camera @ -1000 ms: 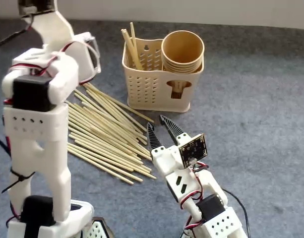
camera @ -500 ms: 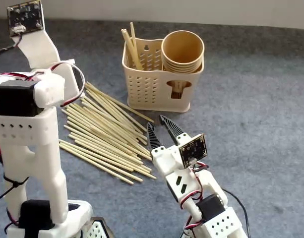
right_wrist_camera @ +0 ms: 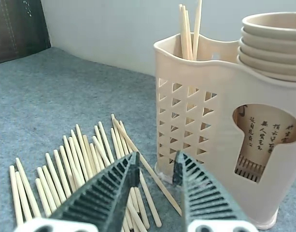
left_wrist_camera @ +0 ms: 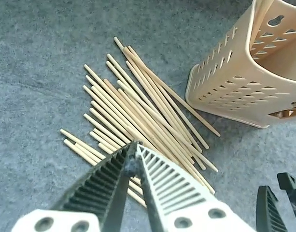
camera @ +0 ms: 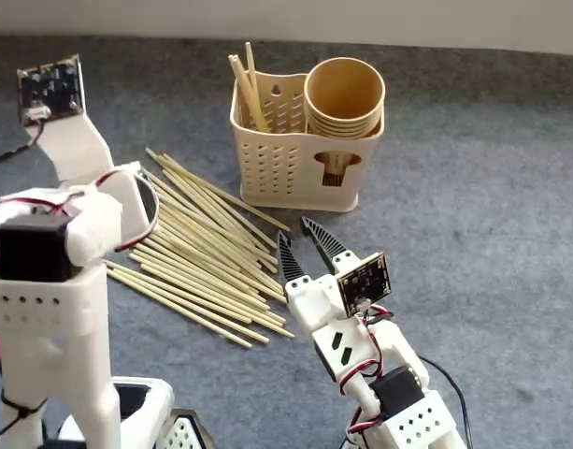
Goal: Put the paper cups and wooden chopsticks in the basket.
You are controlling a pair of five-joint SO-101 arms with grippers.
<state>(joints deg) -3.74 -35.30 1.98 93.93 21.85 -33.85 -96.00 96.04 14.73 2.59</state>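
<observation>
Hovering nearest, the right gripper [camera: 295, 229], fingers apart and empty, sits beside the loose pile of pale wooden chopsticks [camera: 202, 248]. The left gripper [left_wrist_camera: 133, 147] hangs above them, fingers together. Beyond, the cream perforated plastic basket [camera: 286, 164] holds the stacked tan paper cups [camera: 344, 94]. Danger: a pinch could send round sticks rolling and scattering.

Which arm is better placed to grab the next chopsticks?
Right, probably: the right gripper is open, low beside the chopsticks and basket; the left gripper hangs shut above the chopsticks.

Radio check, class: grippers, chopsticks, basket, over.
Left gripper shut, empty. Right gripper open, empty. Paper cups in basket; most wooden chopsticks loose beside it.
</observation>
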